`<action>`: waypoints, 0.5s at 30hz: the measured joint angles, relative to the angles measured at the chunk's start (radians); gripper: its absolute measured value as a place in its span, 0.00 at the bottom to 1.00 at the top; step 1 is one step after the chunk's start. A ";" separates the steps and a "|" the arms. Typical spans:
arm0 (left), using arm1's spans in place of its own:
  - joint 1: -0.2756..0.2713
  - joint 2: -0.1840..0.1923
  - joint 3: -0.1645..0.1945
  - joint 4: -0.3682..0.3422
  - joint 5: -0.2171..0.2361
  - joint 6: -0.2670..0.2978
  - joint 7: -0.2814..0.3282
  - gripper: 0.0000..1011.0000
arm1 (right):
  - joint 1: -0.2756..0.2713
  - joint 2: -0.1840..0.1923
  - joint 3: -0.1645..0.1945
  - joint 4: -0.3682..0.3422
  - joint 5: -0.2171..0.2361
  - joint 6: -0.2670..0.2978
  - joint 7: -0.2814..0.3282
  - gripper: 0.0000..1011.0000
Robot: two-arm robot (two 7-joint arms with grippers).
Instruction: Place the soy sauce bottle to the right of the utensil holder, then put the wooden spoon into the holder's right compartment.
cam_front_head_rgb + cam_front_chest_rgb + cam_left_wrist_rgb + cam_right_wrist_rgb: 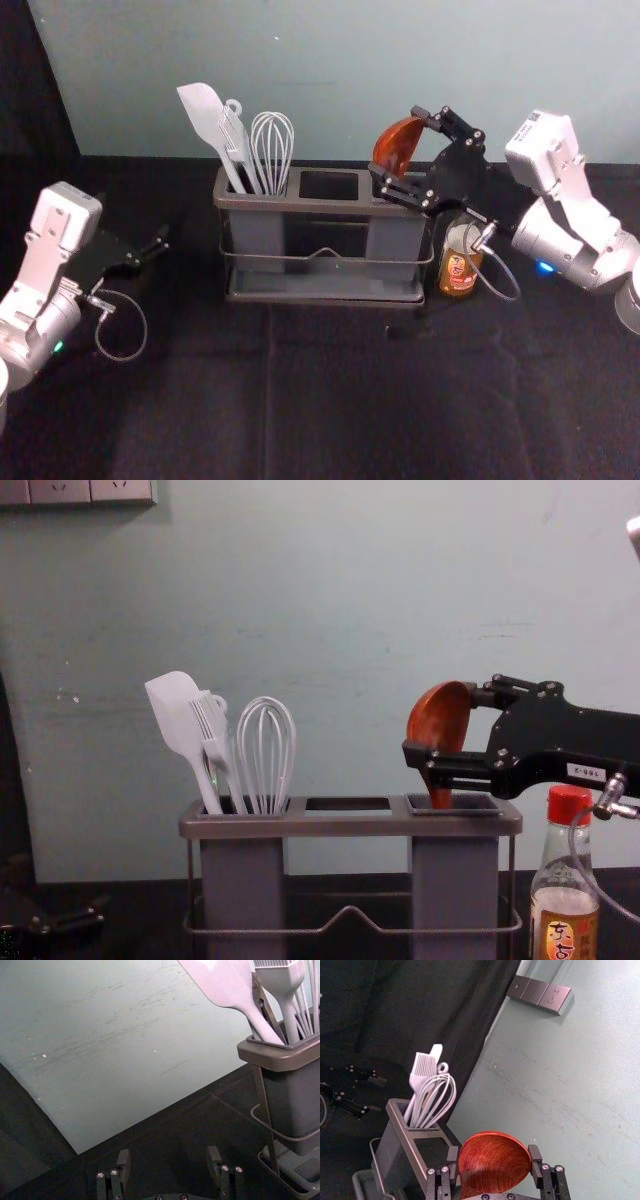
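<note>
Right gripper [447,725] is pinching the spoon's bowl [432,715] over the right compartment [455,880], freeing the handle [440,798] for entry; left gripper [168,1156], spread, is idling at left.

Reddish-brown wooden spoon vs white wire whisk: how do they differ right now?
The spoon has a solid bowl; the whisk has open loops. The right gripper grips the spoon at the grey plastic holder's right compartment; the whisk stands ungripped in the left compartment. Both are head-up.
</note>
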 joint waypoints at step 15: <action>0.000 0.000 0.000 0.000 0.000 0.000 0.000 0.99 | 0.001 -0.001 -0.003 0.001 0.008 0.012 0.009 0.85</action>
